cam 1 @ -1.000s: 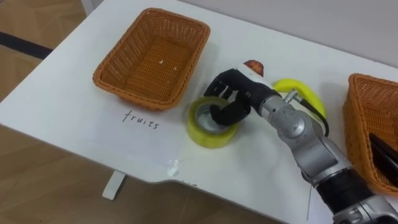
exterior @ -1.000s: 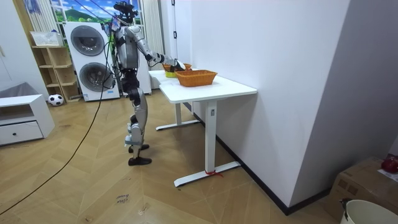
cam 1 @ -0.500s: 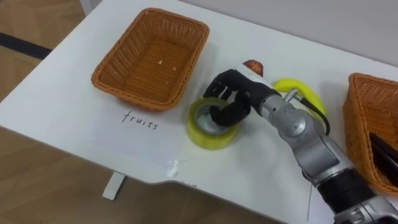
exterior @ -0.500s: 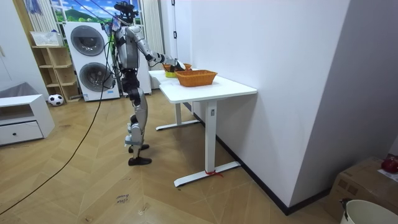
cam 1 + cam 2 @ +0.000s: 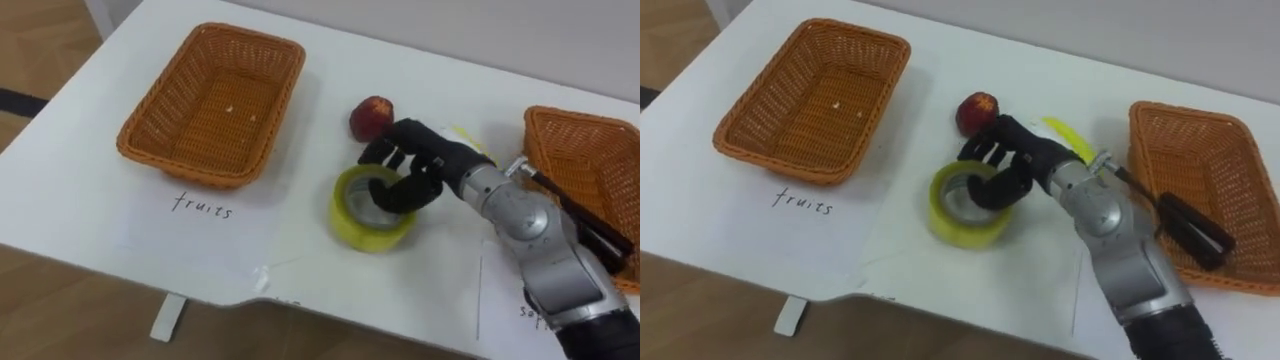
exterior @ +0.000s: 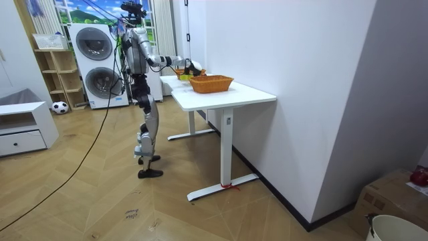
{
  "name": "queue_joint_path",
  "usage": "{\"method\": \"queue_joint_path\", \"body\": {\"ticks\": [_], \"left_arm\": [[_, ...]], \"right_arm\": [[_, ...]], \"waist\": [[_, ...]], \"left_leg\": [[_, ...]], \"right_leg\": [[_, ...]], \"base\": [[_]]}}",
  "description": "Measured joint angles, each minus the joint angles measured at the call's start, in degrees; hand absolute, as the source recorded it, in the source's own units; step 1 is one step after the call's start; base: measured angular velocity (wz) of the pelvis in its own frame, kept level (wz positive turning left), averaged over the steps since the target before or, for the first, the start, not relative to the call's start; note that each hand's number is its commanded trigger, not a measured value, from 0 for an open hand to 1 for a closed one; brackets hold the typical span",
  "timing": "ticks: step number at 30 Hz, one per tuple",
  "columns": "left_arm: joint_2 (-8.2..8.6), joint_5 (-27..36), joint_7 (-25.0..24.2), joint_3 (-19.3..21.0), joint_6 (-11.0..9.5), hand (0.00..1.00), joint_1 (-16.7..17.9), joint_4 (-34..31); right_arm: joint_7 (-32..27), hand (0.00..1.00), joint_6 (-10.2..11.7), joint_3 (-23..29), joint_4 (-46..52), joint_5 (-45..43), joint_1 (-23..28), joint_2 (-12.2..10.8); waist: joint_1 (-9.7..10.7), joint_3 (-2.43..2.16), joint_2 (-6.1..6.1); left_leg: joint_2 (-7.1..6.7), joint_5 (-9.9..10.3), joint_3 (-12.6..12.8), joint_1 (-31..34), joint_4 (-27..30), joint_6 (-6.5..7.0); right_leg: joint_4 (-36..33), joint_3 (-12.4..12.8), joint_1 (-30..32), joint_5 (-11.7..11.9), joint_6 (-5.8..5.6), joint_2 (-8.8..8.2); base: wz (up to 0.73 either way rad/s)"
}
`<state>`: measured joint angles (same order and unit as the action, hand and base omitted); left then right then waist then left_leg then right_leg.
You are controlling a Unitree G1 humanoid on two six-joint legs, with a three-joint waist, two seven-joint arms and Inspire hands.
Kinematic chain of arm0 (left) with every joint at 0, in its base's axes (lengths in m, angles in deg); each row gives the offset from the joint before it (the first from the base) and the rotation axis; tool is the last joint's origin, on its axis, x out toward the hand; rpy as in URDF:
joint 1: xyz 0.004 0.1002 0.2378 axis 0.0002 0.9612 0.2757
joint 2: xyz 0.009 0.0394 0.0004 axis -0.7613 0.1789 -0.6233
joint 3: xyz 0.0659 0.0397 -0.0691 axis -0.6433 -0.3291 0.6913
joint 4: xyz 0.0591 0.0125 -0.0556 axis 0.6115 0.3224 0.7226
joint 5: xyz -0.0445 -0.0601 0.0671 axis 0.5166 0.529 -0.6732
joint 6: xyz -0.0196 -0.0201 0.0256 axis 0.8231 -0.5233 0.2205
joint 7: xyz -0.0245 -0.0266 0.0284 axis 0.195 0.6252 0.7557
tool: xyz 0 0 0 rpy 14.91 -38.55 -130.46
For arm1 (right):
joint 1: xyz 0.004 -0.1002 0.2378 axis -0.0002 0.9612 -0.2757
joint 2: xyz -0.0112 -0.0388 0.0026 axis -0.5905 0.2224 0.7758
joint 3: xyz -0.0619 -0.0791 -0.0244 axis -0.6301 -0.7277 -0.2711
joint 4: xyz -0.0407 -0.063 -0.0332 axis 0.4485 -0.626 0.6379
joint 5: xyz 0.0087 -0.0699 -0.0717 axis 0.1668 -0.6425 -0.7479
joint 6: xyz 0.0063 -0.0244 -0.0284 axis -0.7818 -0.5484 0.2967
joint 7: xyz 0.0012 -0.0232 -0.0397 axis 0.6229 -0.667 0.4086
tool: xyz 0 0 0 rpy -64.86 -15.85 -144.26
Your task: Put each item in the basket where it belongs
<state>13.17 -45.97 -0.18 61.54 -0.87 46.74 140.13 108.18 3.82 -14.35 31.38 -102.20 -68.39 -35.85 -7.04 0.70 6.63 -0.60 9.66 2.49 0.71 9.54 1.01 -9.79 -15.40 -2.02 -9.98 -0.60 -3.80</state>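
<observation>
The step in hand is the office-supply one: the right hand (image 5: 428,160) has its fingers outside the far wall of the yellow tape roll (image 5: 368,238) and its thumb down in the core, pinching the wall of the roll. The roll sits on the white table (image 5: 330,65), though whether it rests flat or is just lifted is hard to tell from here. Next, I judge, the roll must be raised clear and carried to the basket right of the roll (image 5: 575,150), so the pinching grip has to hold as the arm swings across. Counting: two wicker baskets, the one left of the roll (image 5: 215,110) marked for fruit and bare inside; one tape roll; one reddish round fruit (image 5: 371,118) just behind the roll; one banana (image 5: 1065,133), mostly hidden beyond the hand; and one dark office item (image 5: 1190,228), possibly a stapler, lying in the right basket.
</observation>
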Motion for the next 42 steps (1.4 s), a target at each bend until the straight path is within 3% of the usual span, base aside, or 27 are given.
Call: {"method": "queue_joint_path", "body": {"ticks": [6, 17, 23, 31, 42], "left_arm": [[0.27, 0.0, 0.0, 0.9, -0.3, 0.0, 1.6, 0.2], [0.3, -0.6, -0.8, 1.8, -0.6, 0.0, 2.2, -0.2], [0.44, -1.7, -1.1, 3.7, -1.2, 0.0, 2.4, -0.2], [0.4, -1.7, -1.2, 4.5, -1.6, 0.0, 2.3, -0.2], [0.34, -1.6, -3.0, 7.7, -1.6, 0.0, 3.1, 0.0]], "right_arm": [[-0.1, 1.0, -0.1, 4.4, 2.4, -0.6, 0.2, 0.1], [-0.8, 1.0, -0.1, 6.8, 9.2, 0.7, 0.3, 0.8], [-1.3, 1.0, 0.0, 10.9, 12.0, 2.7, 0.3, 0.8], [-3.2, 1.0, 0.0, 12.0, 12.0, 2.7, 0.3, 1.4], [-7.0, 1.0, 0.1, 18.8, 10.1, 4.7, 0.3, 3.8]], "waist": [[2.3, -0.62, -0.8], [2.7, -0.67, -0.68], [2.6, -0.74, -0.54], [3.2, -0.42, 0.26], [3.9, -0.22, 0.86]], "left_leg": [[0.19, 0.0, 0.6, -1.5, -0.4, 0.01], [0.22, 0.0, 0.8, -2.2, -0.4, 0.0], [0.22, 0.0, 0.8, -2.4, -0.6, 0.0], [0.24, 0.0, 0.7, -2.4, -0.5, 0.0], [0.54, 0.1, 1.6, -2.6, -0.4, -0.01]], "right_leg": [[-0.1, 0.9, -1.2, 0.0, -0.03, 0.2], [0.0, 1.1, -1.9, 0.0, -0.03, 0.28], [0.0, 1.1, -1.9, 0.0, -0.03, 0.28], [0.0, 1.1, -1.8, 0.0, -0.03, 0.28], [0.0, 1.6, -1.8, 0.0, -0.03, 0.36]], "base": [[-0.07], [0.0], [0.0], [0.0], [-0.02]]}}
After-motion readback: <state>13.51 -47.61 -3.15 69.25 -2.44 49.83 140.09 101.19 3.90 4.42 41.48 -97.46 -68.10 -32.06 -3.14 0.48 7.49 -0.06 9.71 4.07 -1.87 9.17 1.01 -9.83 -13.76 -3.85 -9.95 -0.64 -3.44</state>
